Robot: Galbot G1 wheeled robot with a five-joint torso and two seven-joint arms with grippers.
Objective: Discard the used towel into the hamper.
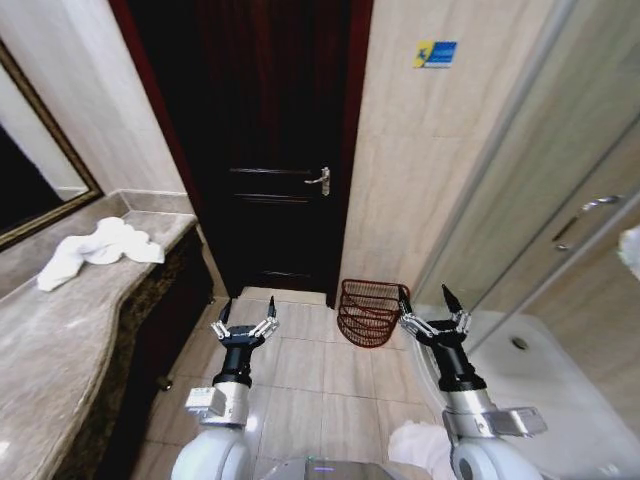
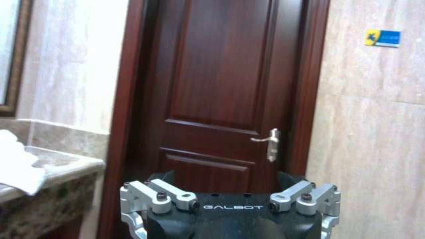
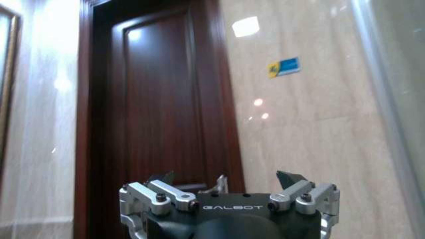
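Observation:
A crumpled white towel [image 1: 100, 250] lies on the stone counter [image 1: 60, 340] at my left; its edge also shows in the left wrist view [image 2: 15, 167]. The hamper [image 1: 368, 312], a dark reddish-brown wire basket, stands on the tiled floor against the wall, right of the door. My left gripper [image 1: 245, 318] is held up in front of me, open and holding nothing, well below and right of the towel. My right gripper [image 1: 430, 305] is open too, raised just right of the hamper. Both wrist views show spread fingers, left [image 2: 226, 180] and right [image 3: 226, 179].
A closed dark wooden door [image 1: 275, 150] with a lever handle [image 1: 318, 180] faces me. A glass shower wall [image 1: 560, 200] and white tray [image 1: 560, 390] run along the right. A framed mirror [image 1: 30, 180] hangs above the counter. Something white [image 1: 418, 445] lies low by my right arm.

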